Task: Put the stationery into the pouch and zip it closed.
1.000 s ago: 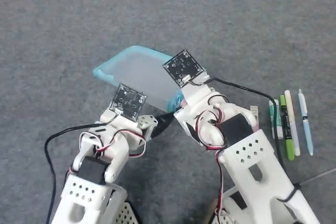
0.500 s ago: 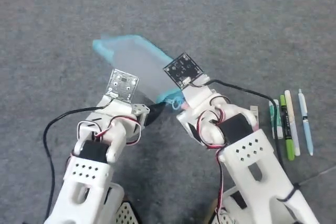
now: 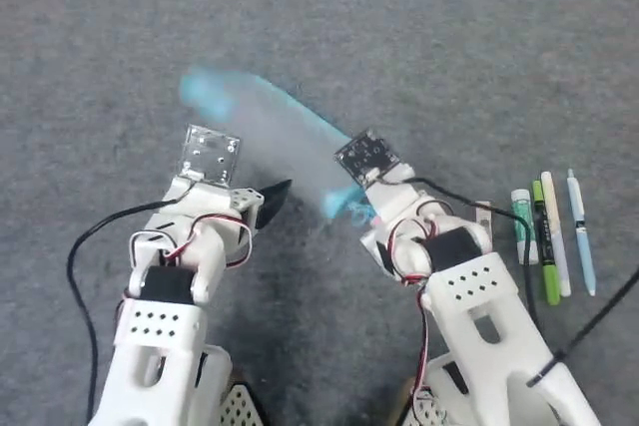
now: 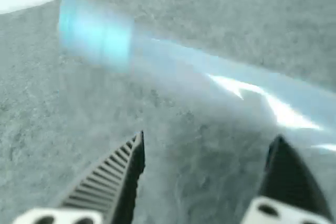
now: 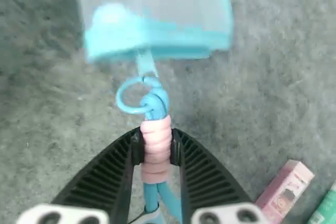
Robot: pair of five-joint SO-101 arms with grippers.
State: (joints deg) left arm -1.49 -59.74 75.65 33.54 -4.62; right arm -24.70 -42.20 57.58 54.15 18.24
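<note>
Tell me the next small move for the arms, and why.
Probably bring the left gripper onto the pouch and clamp it. Its jaws stand open, clear of the pouch, while the right gripper is shut on the pink zipper pull; with nothing bracing it, pulling would likely drag the whole pouch.

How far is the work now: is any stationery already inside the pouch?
Nothing looks done yet. In hand: the right arm has its jaws shut on the pull cord of the pouch; the left arm has open, empty jaws. Left: the pens and pink box lie on the table, so loading and zipping remain.
</note>
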